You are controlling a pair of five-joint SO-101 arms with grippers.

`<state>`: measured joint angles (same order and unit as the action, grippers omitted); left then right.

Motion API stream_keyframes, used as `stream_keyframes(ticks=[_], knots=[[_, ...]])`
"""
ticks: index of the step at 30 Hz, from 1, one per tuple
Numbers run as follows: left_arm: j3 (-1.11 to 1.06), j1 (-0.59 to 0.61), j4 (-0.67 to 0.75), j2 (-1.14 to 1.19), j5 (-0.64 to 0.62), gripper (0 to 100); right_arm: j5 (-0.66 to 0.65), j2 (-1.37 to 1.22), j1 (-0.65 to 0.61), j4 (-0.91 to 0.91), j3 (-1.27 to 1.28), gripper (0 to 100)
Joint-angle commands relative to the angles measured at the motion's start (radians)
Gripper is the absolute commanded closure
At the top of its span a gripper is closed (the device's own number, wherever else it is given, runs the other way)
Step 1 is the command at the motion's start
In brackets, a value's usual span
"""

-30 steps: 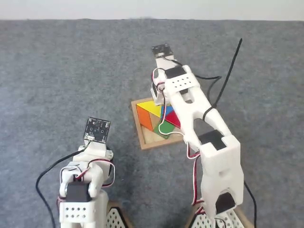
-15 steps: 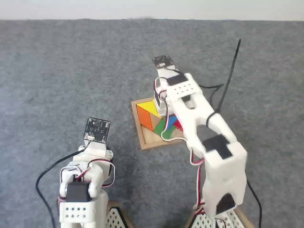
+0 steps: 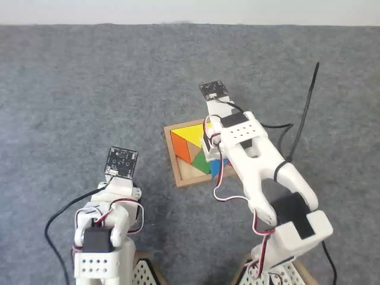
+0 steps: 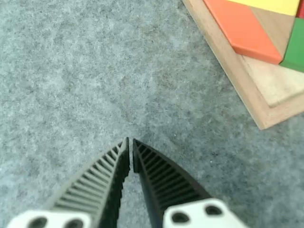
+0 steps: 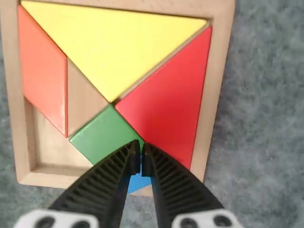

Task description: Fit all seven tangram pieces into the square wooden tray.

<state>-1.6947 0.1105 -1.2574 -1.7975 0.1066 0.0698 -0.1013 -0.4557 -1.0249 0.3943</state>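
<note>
Overhead, right arm [image 3: 255, 160] covers part of tray [image 3: 193, 181] (grey felt [image 3: 89, 89] around).

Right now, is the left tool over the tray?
No, the left tool hangs above bare carpet, beside the tray.

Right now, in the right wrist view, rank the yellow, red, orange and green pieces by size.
1. Yellow triangle and red triangle: about alike, unranked.
2. Orange piece.
3. Green square, partly behind the right gripper.
</note>
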Motion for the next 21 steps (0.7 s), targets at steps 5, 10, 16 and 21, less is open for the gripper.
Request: stream_keyframes(ticks=[5, 10, 16, 21], knots=[[0.012, 0.003, -0.005, -0.02, -0.009, 99, 0.04, 0.068, 0.084, 0.016, -0.002, 97.2], [0.012, 0.003, -0.005, -0.02, -0.009, 99, 0.083, 0.145, 0.096, 0.059, 0.012, 97.2], [0.012, 0.003, -0.005, -0.02, -0.009, 99, 0.015, 0.265, 0.053, 0.219, 0.157, 97.2], [0.012, 0.003, -0.005, -0.02, -0.009, 99, 0.009, 0.165, 0.058, 0.216, 0.163, 97.2]])
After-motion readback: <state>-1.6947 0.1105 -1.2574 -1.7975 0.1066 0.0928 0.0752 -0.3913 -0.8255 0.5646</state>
